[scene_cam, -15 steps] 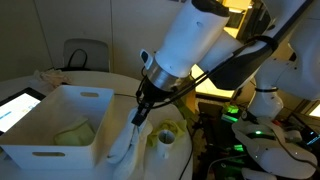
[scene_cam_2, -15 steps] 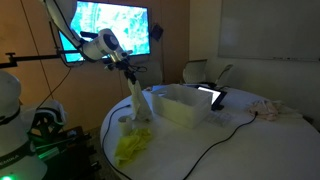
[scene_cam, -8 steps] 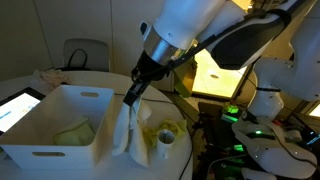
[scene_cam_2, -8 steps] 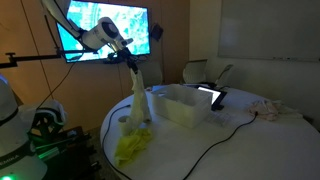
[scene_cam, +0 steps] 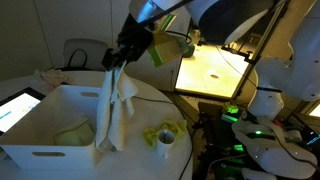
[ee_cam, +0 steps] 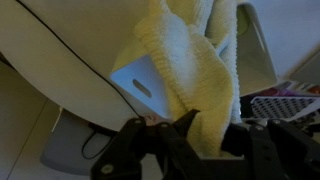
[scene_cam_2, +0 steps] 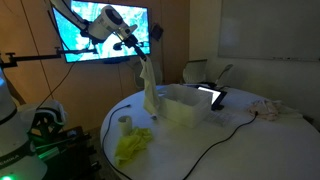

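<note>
Gripping the pale yellow terry towel (scene_cam: 112,110), the pincer (scene_cam: 118,60) likely needed height so the tail below cleared the white plastic bin (scene_cam: 45,155).

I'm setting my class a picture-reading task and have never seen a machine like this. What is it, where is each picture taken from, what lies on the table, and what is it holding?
It is a single robot arm with a grasping part at its tip, called the end effector. Two pictures come from cameras standing outside the robot at different spots in the room. The third comes from a camera on the robot's wrist, looking along the end effector.

The end effector is shut on a pale towel, which hangs down at one end of a white bin. A pale green cloth lies inside the bin.

Also on the round table are a small cup, a crumpled yellow cloth and a tablet.
</note>
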{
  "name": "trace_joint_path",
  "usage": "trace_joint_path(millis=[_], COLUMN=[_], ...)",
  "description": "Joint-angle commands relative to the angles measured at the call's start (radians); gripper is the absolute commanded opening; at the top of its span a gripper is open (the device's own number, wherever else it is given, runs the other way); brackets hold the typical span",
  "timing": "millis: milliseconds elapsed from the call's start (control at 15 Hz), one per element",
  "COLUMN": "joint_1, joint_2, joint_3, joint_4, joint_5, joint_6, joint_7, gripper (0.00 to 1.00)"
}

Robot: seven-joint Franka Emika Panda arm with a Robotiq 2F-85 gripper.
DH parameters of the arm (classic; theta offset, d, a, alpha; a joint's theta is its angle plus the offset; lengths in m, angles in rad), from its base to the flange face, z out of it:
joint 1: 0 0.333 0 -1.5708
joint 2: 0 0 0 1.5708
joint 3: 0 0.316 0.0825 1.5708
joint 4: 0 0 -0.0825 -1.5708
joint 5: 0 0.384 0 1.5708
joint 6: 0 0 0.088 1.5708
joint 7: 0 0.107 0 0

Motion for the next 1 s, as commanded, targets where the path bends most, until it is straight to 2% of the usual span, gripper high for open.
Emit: trace_joint_path(millis=[0,200,600,933], joint_1=[-0.035,-0.038,-0.009,0.015], joint_2=[0.048,0.092,0.215,0.298], joint_3=[0.02,0.015,-0.003,-0.018], joint_4=[0.127,0.212,0.396,0.523], joint_5=[-0.087,-0.139,-0.299,-0.39], joint_6=[-0.052,-0.072,-0.11,-0.146], joint_7=[0.143,0.234,0.502,0.702], gripper=[0.0,0.0,0.0,0.0])
